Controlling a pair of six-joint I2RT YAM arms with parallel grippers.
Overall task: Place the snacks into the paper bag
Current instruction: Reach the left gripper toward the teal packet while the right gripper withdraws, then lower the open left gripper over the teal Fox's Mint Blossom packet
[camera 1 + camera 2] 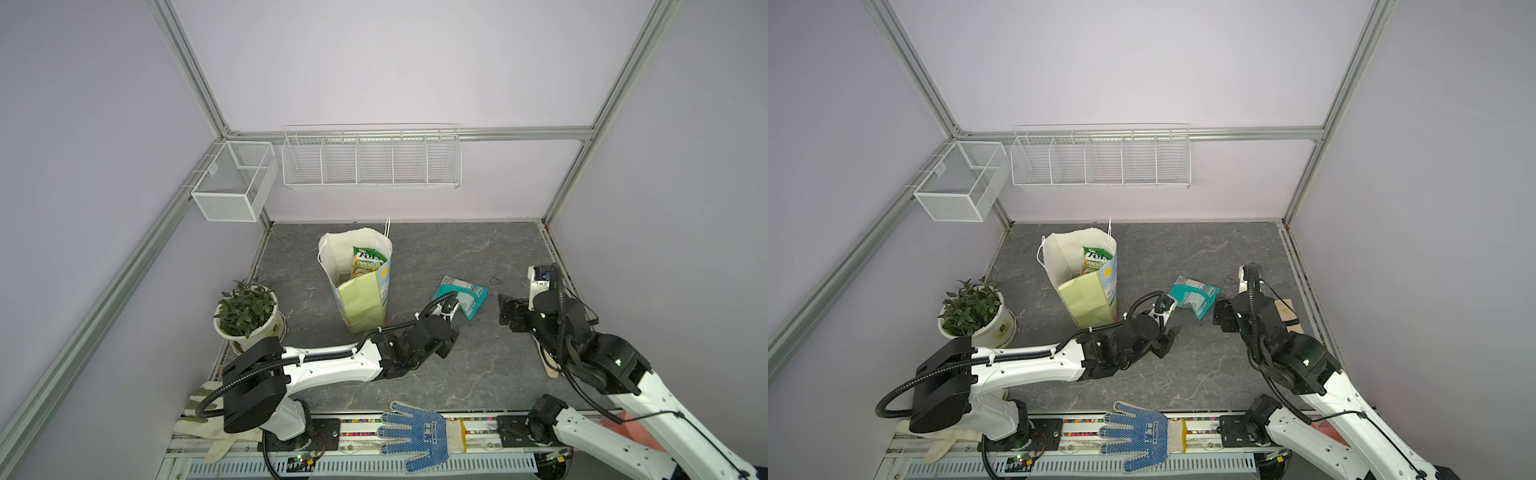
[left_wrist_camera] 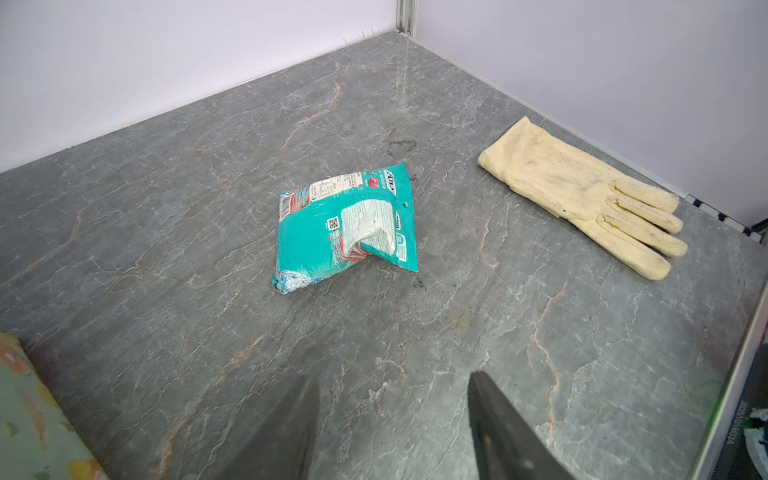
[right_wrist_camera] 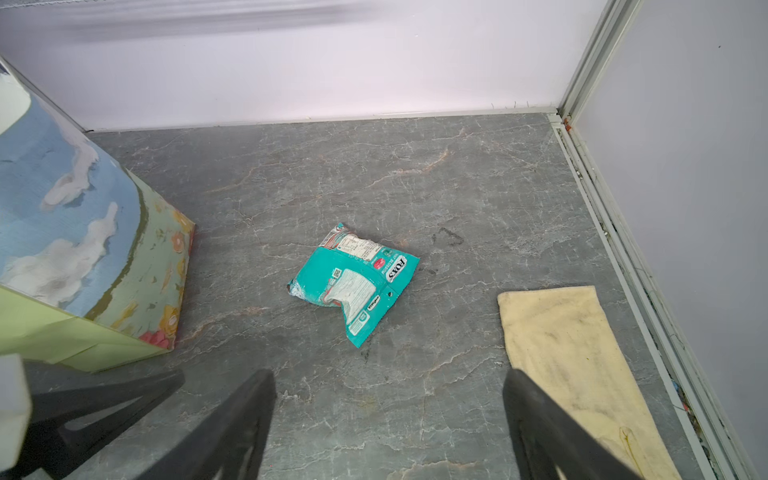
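A crumpled teal snack packet [image 1: 459, 296] [image 1: 1194, 296] lies flat on the grey table between my two grippers. It also shows in the wrist views [image 2: 347, 226] [image 3: 353, 282]. The paper bag [image 1: 361, 299] [image 1: 1090, 301] stands upright and open to its left, with a green packet [image 1: 365, 259] [image 1: 1096, 259] inside. My left gripper [image 1: 449, 345] [image 2: 392, 378] hovers open and empty just short of the teal packet. On the packet's other side my right gripper [image 1: 509, 313] [image 3: 388, 374] stands wide open and empty.
A cream glove [image 2: 582, 195] [image 3: 573, 353] lies by the right edge under my right arm. A potted plant [image 1: 247, 316] sits left of the bag. A blue dotted glove [image 1: 415, 432] lies on the front rail. White wire baskets [image 1: 370, 160] hang on the back wall.
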